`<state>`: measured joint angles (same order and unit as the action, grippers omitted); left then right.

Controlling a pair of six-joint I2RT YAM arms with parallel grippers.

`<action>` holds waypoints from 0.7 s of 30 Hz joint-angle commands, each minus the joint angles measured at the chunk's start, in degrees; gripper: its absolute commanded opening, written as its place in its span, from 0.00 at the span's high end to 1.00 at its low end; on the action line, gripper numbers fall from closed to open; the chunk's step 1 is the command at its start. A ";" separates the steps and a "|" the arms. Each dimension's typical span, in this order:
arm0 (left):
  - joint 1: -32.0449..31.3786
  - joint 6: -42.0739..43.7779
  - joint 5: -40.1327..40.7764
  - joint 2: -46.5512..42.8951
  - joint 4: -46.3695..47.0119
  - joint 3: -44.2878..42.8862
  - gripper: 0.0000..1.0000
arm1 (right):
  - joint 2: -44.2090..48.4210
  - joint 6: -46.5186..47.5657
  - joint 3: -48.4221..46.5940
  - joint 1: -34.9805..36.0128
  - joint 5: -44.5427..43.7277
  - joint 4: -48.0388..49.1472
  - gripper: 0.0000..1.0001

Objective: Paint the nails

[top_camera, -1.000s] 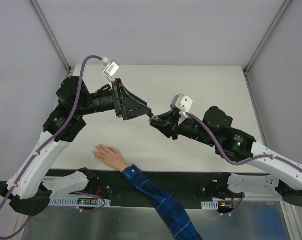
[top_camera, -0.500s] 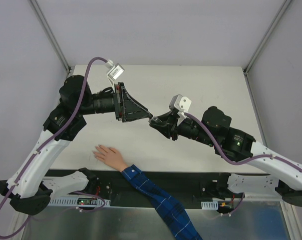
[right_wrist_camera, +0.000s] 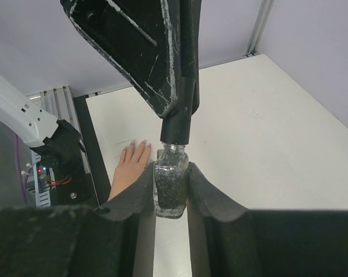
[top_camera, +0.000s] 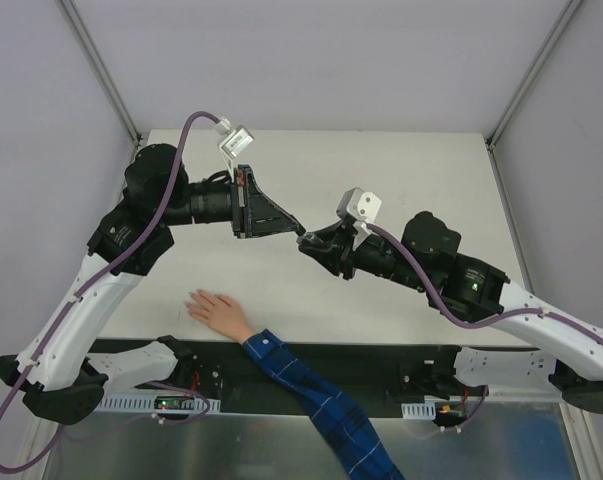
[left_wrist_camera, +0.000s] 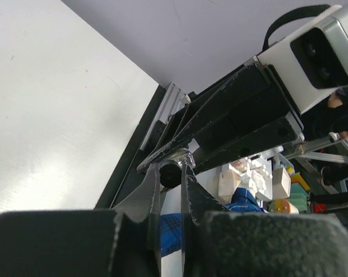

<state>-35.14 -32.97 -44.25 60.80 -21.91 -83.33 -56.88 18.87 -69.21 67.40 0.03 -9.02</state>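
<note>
While the two arms meet in mid-air above the middle of the counter (top_camera: 401, 170), the job stands at its opening step: getting the polish open. The right gripper (right_wrist_camera: 171, 173) has its padded fingers pressed in on either side of a small glass bottle (right_wrist_camera: 171, 193) of dark, glittery polish and holds it tipped over, cap towards the left gripper. The left gripper (left_wrist_camera: 171, 168) comes from the opposite side, its fingers pinched nearly together around the black cap (right_wrist_camera: 178, 118), which sits on the bottle's neck. From these views the cap looks seated, not yet lifted.

The nails (right_wrist_camera: 133, 143) are too small to make out clearly. They belong to a pale hand (top_camera: 216, 308) lying flat with its fingers spread at the near edge of the counter, below the left arm and well apart from the bottle. Its arm runs back off the edge in a blue plaid sleeve (top_camera: 311, 400). No polish can be seen on the fingertips.

The next move probably calls for the left gripper to twist the cap loose while the right one keeps the bottle from turning, then draw it straight off so that any brush under it clears the neck cleanly. After that comes a careful carry down to the fingertips. A loose hold on either side could tip the bottle or spill polish on the counter.
</note>
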 commanded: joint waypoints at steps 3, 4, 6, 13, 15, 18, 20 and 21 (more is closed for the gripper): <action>0.51 0.54 3.20 2.40 -5.68 -5.53 1.00 | -0.86 0.37 -2.77 -0.16 -1.70 1.90 1.00; 0.51 0.54 4.34 2.49 -6.03 -5.79 1.00 | -0.95 0.37 -2.69 -0.07 -1.79 1.81 1.00; 0.51 0.36 5.83 2.22 -7.09 -6.05 1.00 | -0.86 0.20 -2.60 -0.16 -2.84 1.72 1.00; 0.51 0.10 9.44 0.64 -7.18 -5.88 1.00 | -0.33 -0.06 -1.81 -0.16 -4.60 2.34 1.00; 0.51 0.27 9.88 0.29 -7.27 -5.79 1.00 | -0.33 -0.06 -1.63 -0.16 -4.87 2.51 1.00; 0.51 0.36 9.88 -0.06 -6.83 -5.70 1.00 | -0.42 -0.24 -1.45 -0.16 -5.04 2.86 1.00; 0.51 0.36 10.06 -0.59 -6.39 -5.44 1.00 | -0.42 -0.33 -1.37 -0.16 -5.04 3.21 1.00; 0.51 0.36 9.71 -0.59 -6.39 -5.53 1.00 | -0.51 -0.33 -1.45 -0.16 -4.96 3.13 1.00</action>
<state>-35.16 -33.19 -35.92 61.78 -29.02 -87.09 -57.98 18.92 -69.23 67.24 -3.86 -9.72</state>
